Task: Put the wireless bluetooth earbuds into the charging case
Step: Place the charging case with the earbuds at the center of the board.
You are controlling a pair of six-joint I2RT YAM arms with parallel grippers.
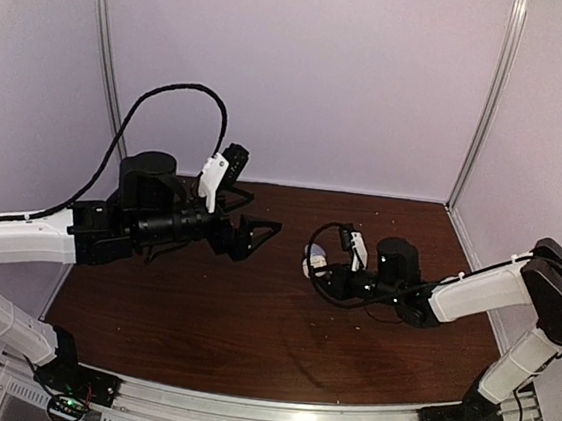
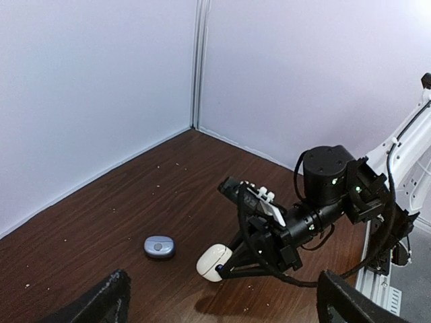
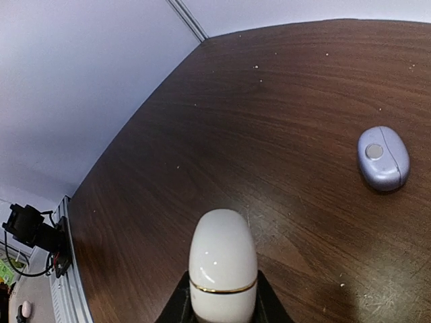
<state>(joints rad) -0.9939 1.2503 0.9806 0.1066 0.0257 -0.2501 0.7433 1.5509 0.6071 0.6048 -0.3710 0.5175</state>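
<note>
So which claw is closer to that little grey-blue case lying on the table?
Right. The right claw, gripping a white case, sits low beside the grey-blue case; the left claw hangs open, higher and farther off.

Case (image 3: 223,259): between the right gripper's (image 3: 222,304) fingers. Second case (image 3: 383,158): on table (image 3: 202,134), ahead-right of gripper, apart.

The overhead camera is looking down from behind the robot onto the whole bench (image 1: 250,318), facing the back wall (image 1: 306,72). The left wrist camera is looking from farther off across at the right arm (image 2: 323,202), while the right wrist camera is sitting close above the wood; both are showing the white case (image 2: 214,261) and grey case (image 3: 382,156).
</note>
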